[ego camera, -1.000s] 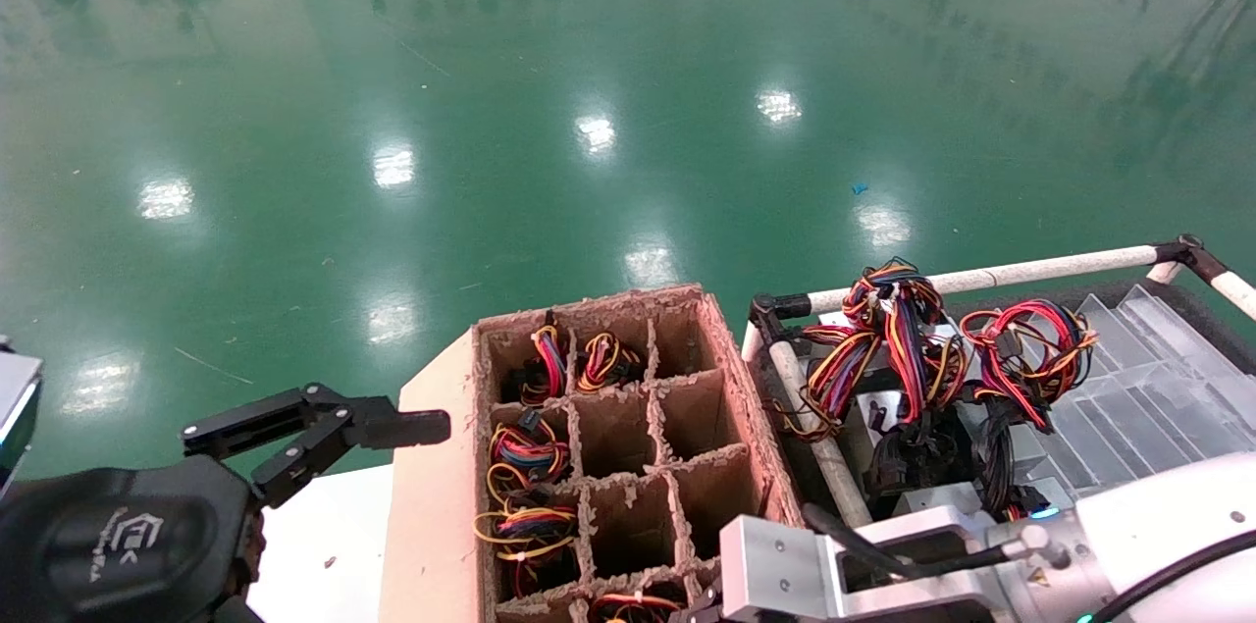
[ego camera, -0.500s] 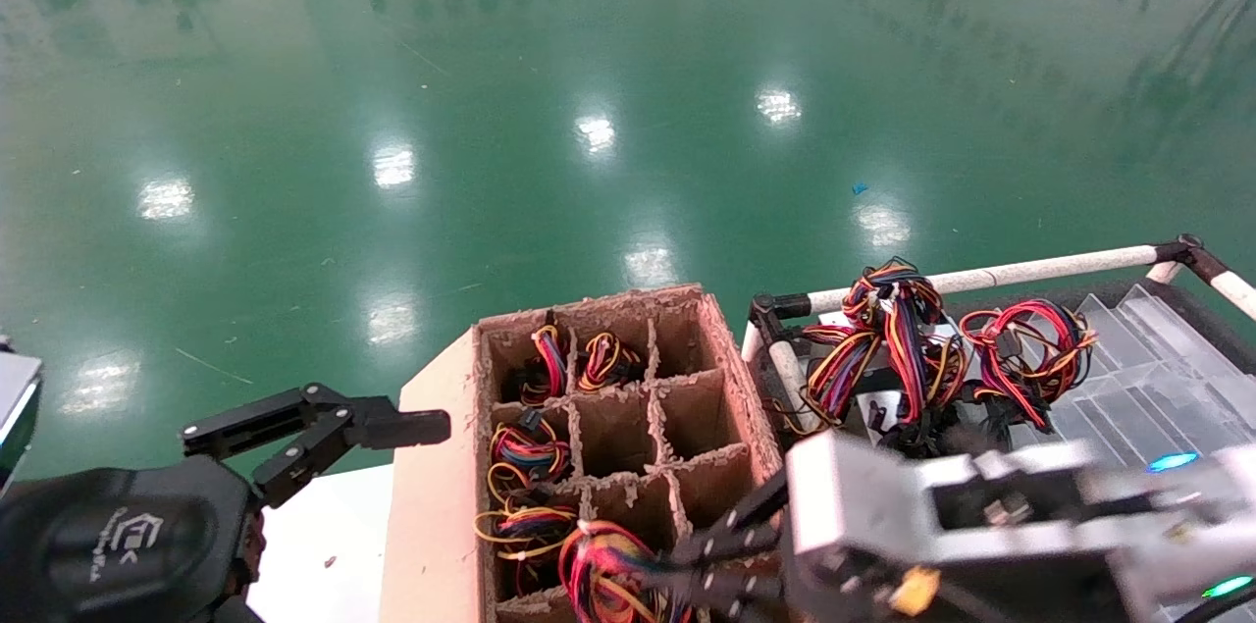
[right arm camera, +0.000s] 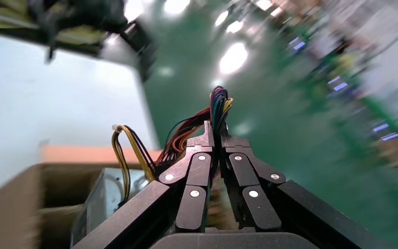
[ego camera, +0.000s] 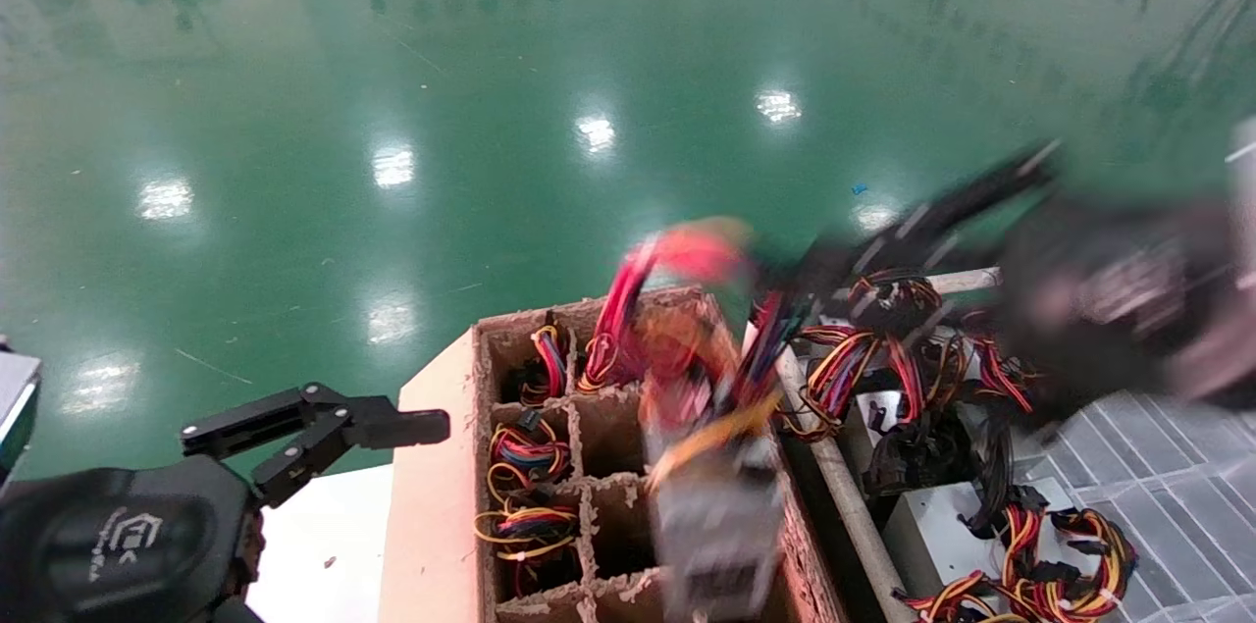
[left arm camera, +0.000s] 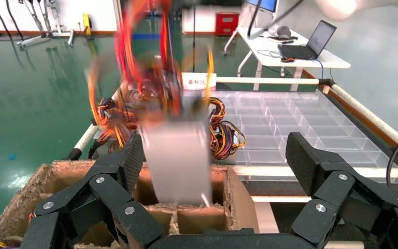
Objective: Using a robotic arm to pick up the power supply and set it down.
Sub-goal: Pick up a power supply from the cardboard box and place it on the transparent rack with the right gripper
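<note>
At far left the left gripper (ego camera: 324, 432) idles beside the cardboard box (ego camera: 432, 505), fingers spread and empty. Centre: the power supply (ego camera: 716, 525) hangs over the box's right-hand cells, suspended by its wire bundle (ego camera: 677, 309), presumably the easiest handle. At right the right gripper (right arm camera: 215, 136) is pinched onto those wires above the clear tray (ego camera: 1177, 476).
</note>
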